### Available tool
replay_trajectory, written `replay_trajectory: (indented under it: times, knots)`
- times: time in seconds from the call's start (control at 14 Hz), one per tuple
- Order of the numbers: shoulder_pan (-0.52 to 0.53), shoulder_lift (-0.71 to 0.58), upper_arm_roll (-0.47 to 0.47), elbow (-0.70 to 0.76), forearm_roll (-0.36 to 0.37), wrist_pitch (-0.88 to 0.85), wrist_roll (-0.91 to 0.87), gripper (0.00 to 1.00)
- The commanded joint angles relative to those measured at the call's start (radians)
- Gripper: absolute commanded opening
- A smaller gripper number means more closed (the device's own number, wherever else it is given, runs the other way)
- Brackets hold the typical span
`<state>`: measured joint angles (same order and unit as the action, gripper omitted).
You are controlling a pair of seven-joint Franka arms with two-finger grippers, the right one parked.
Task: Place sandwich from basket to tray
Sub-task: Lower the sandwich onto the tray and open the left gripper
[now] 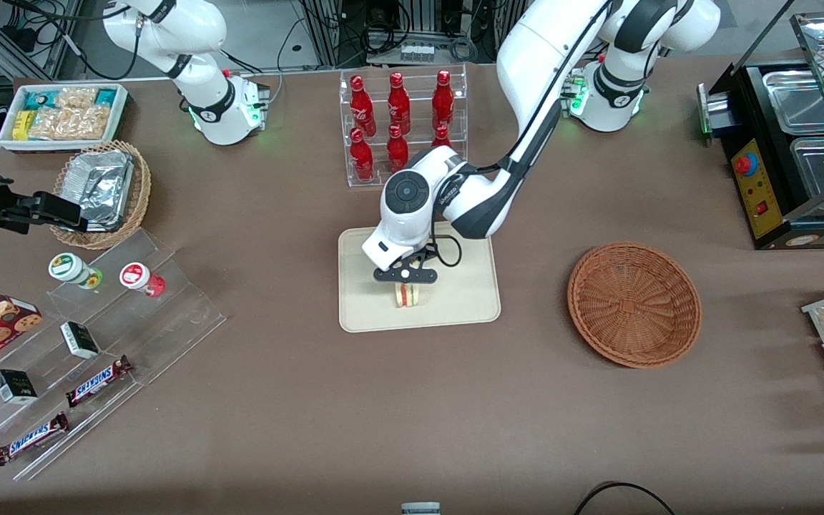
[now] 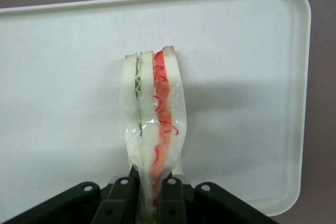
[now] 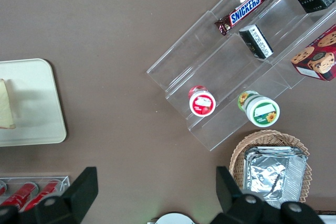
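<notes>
My gripper [image 1: 405, 285] pinches the wrapped sandwich [image 2: 154, 124] upright over the near part of the tray [image 1: 466, 300], fingers [image 2: 172, 200] closed tight on it, the basket [image 1: 634, 304] well apart.

The wrapped sandwich [image 1: 405, 295] stands on edge on the cream tray [image 1: 455, 304], pinched by the gripper [image 1: 405, 285]; the brown basket [image 1: 634, 304] lies toward the working arm's end.
</notes>
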<state>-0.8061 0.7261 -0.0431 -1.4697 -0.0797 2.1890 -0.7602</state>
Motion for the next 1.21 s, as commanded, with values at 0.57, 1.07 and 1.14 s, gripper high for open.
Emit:
replay_trajectory:
  times: [0.57,1.07,1.14]
  knots:
    - [-0.019,0.009,0.020,0.005,0.001,-0.069,-0.002,0.76]
    - [-0.005,-0.098,0.054,0.019,0.000,-0.150,-0.024,1.00]
    - [-0.007,-0.134,0.078,0.019,-0.003,-0.173,-0.027,1.00]
